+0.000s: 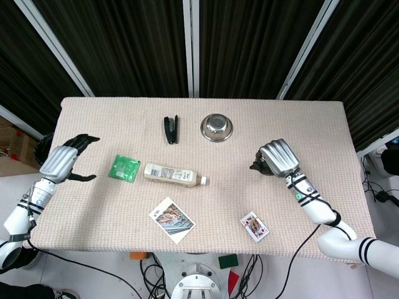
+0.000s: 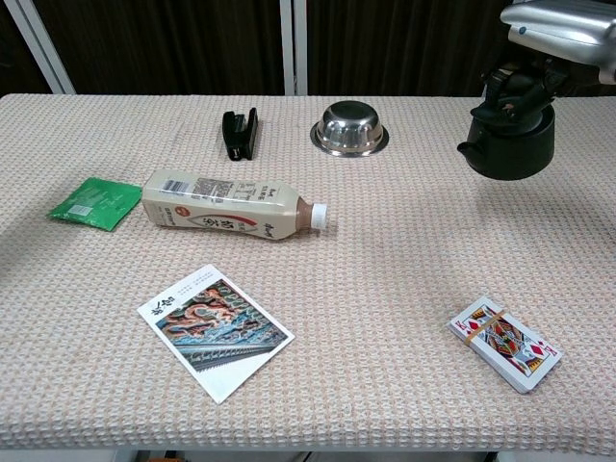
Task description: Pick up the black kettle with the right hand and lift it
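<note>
The right hand [image 1: 278, 158], back turned upward, grips the black kettle [image 2: 507, 141] from above, clear of the table [image 2: 385, 260], while the left hand [image 1: 62, 164] hovers empty, fingers apart.

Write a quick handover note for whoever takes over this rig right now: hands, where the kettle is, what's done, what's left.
Right hand grips the black kettle from above, over the right part of the table; in the chest view it looks clear of the cloth.
Left hand is open and holds nothing, at the table's left edge.
Done: kettle grasped and raised.
Left: hold it steady, maybe lift a little more.
</note>
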You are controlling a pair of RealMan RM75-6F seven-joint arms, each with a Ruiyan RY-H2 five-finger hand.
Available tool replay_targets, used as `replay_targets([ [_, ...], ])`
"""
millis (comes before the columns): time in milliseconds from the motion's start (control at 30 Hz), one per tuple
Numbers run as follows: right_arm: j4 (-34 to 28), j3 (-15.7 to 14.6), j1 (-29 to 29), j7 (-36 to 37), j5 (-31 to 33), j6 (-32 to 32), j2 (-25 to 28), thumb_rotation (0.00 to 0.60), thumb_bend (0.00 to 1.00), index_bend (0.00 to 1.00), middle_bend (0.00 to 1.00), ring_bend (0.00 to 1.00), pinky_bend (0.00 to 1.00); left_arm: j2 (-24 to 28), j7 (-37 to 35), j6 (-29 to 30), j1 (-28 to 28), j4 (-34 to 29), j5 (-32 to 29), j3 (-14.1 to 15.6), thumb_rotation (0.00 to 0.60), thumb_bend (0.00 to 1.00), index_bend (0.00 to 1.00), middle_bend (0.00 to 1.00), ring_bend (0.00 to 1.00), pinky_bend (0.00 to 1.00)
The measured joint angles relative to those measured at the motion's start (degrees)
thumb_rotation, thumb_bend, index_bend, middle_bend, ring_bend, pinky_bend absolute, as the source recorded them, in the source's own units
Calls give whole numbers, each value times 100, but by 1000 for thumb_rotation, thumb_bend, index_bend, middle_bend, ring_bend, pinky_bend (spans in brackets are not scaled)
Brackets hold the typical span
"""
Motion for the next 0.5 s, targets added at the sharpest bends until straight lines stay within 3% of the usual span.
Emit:
replay_targets([
  [500, 110, -69, 18, -389, 18, 85, -59, 600, 242, 1000, 1000, 1000, 700, -72, -108, 12, 0, 136, 26, 19, 599, 29, 150, 147, 75, 183],
])
